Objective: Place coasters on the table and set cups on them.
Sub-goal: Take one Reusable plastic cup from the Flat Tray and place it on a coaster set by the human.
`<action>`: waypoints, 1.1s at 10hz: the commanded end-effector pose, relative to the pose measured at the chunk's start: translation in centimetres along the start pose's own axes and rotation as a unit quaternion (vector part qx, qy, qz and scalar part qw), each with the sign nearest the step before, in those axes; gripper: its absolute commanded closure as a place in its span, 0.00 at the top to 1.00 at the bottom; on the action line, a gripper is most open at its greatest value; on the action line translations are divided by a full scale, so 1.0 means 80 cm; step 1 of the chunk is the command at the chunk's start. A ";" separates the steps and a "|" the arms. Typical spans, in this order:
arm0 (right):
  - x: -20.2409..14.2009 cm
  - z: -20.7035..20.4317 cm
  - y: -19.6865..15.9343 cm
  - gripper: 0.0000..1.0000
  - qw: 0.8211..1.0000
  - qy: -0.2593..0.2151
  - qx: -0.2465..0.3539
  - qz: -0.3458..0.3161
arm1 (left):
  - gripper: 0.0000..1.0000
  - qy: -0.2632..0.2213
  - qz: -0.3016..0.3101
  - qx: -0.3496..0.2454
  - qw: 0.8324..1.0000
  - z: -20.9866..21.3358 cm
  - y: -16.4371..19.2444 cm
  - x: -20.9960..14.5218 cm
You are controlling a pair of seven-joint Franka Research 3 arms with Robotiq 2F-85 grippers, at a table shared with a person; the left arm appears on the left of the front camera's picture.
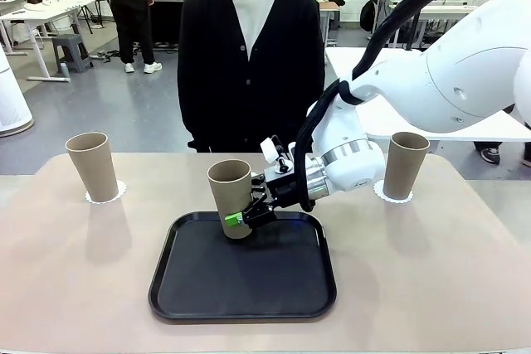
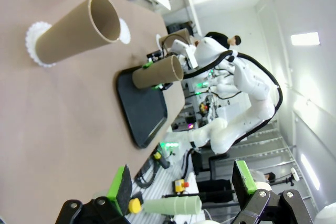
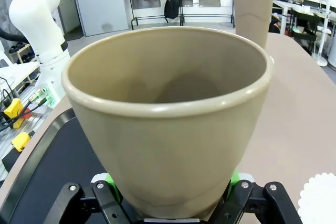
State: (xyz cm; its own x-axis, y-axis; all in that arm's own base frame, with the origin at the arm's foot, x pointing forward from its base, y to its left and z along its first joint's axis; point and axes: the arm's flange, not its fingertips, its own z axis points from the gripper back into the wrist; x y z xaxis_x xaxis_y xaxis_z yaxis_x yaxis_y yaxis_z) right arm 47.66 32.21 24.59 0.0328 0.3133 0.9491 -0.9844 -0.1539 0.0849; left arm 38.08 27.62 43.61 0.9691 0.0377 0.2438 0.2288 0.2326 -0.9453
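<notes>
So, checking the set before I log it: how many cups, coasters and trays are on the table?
Cups: 3
Coasters: 3
Trays: 1
Total: 7

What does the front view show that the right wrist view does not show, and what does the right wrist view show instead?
Front view alone: the person at the far side, the right-hand cup upright on its coaster, and the whole black tray.
Right wrist view alone: the held cup's hollow inside, with nothing visible in it, and a bare coaster lying beside the tray.
Both: the right gripper shut on the middle cup over the tray, and the far left cup standing on the table.
</notes>
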 end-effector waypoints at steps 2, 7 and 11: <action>-0.002 -0.002 -0.005 0.26 1.000 -0.012 -0.008 0.022 | 1.00 -0.002 0.001 -0.003 1.000 0.002 -0.004 0.000; 0.134 0.060 0.014 0.25 0.999 -0.021 -0.040 0.023 | 1.00 -0.002 0.001 -0.003 1.000 0.002 -0.004 0.000; 0.215 0.082 -0.034 0.25 0.999 -0.022 -0.048 -0.013 | 1.00 -0.002 0.001 -0.003 1.000 0.002 -0.004 0.000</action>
State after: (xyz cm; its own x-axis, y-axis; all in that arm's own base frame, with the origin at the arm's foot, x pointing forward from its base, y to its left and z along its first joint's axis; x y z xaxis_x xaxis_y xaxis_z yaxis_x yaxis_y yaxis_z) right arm 50.47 31.08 43.27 0.0237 0.2557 0.9665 -0.9976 -0.0575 0.0397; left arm 38.08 27.63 43.61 0.9691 0.0378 0.2438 0.2287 0.2326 -0.9453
